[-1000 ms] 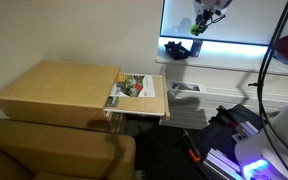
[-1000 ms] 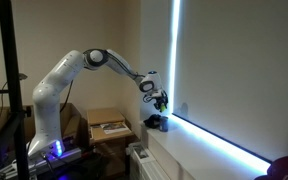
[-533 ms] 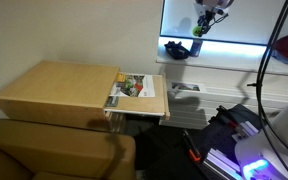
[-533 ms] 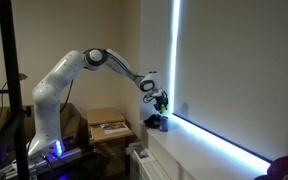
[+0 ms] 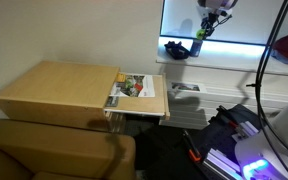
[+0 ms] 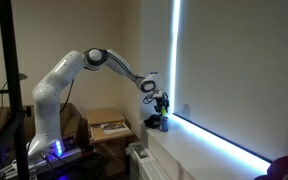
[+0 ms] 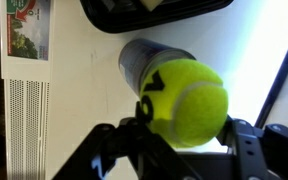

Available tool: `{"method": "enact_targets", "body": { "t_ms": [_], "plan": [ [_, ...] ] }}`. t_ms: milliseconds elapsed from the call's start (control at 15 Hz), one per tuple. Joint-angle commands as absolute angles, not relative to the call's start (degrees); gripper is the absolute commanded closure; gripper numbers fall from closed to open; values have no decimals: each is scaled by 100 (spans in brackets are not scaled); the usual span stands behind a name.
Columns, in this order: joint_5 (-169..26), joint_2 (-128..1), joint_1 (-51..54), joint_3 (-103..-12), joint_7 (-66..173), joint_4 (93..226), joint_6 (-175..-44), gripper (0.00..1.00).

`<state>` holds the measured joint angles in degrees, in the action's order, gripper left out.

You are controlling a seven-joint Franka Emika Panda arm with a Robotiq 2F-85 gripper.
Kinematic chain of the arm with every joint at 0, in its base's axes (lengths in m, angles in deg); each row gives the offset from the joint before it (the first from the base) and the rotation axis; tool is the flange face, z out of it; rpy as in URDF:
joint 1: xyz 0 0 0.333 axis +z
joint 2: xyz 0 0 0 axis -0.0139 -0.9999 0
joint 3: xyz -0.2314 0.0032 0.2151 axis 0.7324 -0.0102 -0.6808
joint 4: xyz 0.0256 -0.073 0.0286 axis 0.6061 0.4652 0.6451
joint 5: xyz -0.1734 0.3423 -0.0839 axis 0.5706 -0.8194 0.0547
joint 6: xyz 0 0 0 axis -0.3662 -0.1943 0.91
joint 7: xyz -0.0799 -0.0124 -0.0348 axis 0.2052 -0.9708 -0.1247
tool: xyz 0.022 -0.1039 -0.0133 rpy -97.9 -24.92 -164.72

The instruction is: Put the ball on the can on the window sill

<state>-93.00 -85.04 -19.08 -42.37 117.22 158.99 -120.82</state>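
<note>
Wrist view: tool (image 7: 182, 138) clamps the ball (image 7: 189, 98) between its fingers, directly over the can (image 7: 137, 62).

gripper (image 7: 186, 132) holds ball (image 7: 189, 98) over the dark can (image 7: 142, 60)

The claw (image 7: 184, 145) is filled by the ball (image 7: 189, 100). The path straight below is taken up by the can (image 7: 139, 62). A dark object (image 7: 154, 10) is seen just beyond. Farther along, the window sill (image 6: 199, 150) is left open, bounded by the window pane (image 5: 179, 18).
</note>
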Motion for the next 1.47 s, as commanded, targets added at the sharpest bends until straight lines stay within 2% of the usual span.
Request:
{"method": "enact_targets", "body": {
  "t_ms": [0, 1400],
  "plan": [
    [-9174, -8480, -1947, -4174, 11800, 15941, -11897, 62],
    [-9361, -8719, -2035, -4288, 11792, 15903, -12386, 62]
  ]
}}
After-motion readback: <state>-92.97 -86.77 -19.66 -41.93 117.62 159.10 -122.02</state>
